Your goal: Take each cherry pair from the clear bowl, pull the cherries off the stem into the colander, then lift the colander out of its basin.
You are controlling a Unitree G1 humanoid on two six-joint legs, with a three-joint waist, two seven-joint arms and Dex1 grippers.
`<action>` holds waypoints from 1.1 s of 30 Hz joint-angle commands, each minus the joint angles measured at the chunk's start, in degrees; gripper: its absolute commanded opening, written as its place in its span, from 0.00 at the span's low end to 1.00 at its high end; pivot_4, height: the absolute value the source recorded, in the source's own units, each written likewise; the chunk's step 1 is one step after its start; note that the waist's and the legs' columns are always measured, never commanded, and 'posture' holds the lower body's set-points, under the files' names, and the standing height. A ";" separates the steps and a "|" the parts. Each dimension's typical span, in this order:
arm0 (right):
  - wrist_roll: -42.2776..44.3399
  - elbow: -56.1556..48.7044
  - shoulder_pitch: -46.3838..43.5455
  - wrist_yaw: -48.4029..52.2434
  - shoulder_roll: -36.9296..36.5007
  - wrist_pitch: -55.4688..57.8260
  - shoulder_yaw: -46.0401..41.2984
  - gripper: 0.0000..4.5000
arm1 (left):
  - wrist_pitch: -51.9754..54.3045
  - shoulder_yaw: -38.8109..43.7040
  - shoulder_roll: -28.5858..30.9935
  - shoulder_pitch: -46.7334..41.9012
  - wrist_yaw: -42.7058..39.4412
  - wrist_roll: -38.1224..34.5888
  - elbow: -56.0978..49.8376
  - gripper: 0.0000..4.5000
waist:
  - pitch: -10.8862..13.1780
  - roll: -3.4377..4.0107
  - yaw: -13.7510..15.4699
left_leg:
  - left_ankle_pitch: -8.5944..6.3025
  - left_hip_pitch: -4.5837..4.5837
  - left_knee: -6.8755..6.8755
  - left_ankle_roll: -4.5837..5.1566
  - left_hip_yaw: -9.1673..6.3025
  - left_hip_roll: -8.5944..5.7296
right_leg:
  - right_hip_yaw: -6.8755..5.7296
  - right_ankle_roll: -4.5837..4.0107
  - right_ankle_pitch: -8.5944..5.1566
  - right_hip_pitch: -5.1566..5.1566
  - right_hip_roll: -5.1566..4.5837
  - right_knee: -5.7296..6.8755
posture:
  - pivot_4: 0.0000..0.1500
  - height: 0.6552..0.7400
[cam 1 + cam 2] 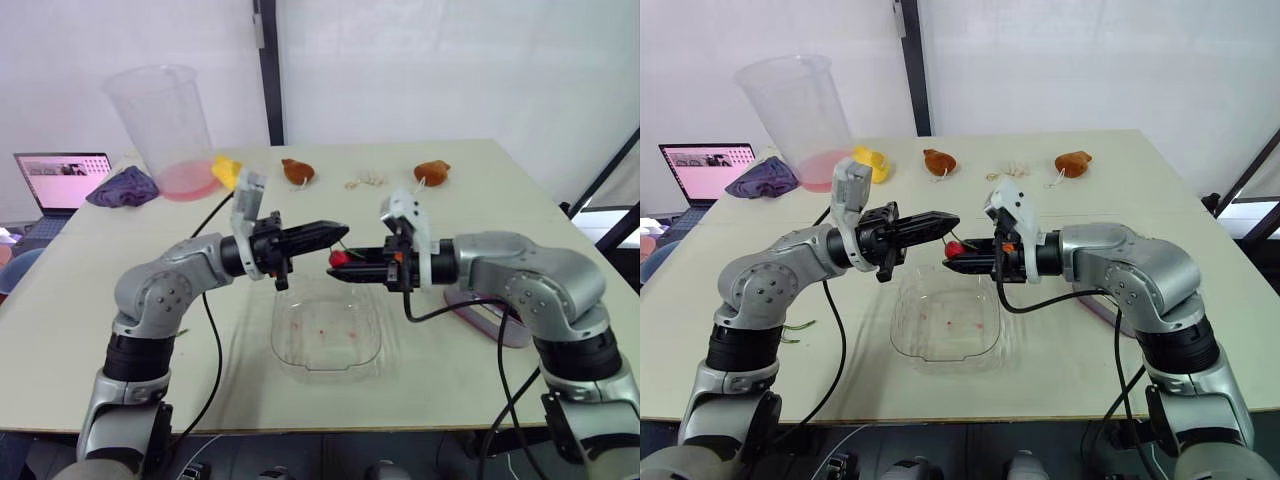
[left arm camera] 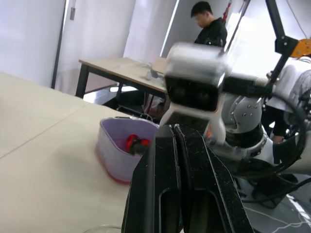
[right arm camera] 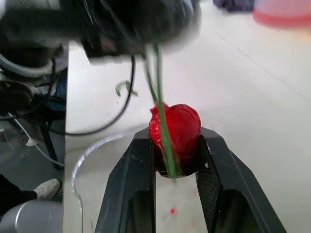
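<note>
Above the clear bowl [image 1: 326,345], which holds only red juice marks, my two grippers meet tip to tip. My right gripper [image 3: 176,145] is shut on a red cherry [image 3: 175,127], seen also over the bowl's far rim [image 1: 340,258]. A thin green stem [image 3: 163,97] rises from the cherry to my left gripper [image 1: 338,231], whose fingers [image 2: 165,160] are pressed shut around it. The lavender colander [image 2: 112,154] sits on the table to the right, with red cherries [image 2: 136,143] inside. My right forearm hides most of the colander [image 1: 492,322] in the head views.
A tall clear bucket [image 1: 160,115] with a pink base, a purple cloth [image 1: 122,187], a laptop [image 1: 62,180] and a yellow object [image 1: 226,170] stand at the back left. Two brown items [image 1: 297,171] [image 1: 432,172] lie at the back. Green stems [image 1: 795,330] lie near my left arm. A person [image 2: 210,26] stands beyond another table.
</note>
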 commanded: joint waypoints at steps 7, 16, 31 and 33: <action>-3.21 4.44 5.52 5.98 -17.57 -2.56 -11.15 0.24 | -2.37 1.70 0.71 0.06 -0.02 0.07 -2.10 0.00 | 0.00 0.00 -0.02 | 0.00 0.00 -0.05 0.01 0.03 0.01 | 0.01 0.00 0.00 -0.02 0.01 -0.02 | 1.00 1.00; -18.15 23.71 9.78 14.51 -32.08 -19.08 -8.41 0.24 | -4.19 1.13 1.09 2.66 -0.16 1.68 -2.41 0.00 | 0.00 0.01 -0.48 | -0.03 0.04 -0.07 0.05 0.18 0.11 | 0.03 0.00 0.00 -0.01 0.07 -0.05 | 1.00 1.00; -21.10 28.19 3.48 20.66 -31.64 -22.68 -9.00 0.99 | -3.89 1.89 2.24 4.16 0.14 1.92 -3.17 0.00 | 0.02 0.05 -0.14 | -0.03 0.04 -0.07 0.05 0.20 0.07 | 0.09 0.00 0.00 -0.03 0.03 -0.05 | 1.00 1.00; -18.38 25.39 1.26 22.81 -31.47 -20.75 -9.81 0.99 | -3.31 2.40 2.59 4.31 0.64 1.39 -3.24 0.00 | 0.02 0.05 -0.15 | -0.03 0.04 -0.09 0.05 0.20 0.08 | 0.09 0.00 0.00 -0.04 0.04 -0.05 | 1.00 1.00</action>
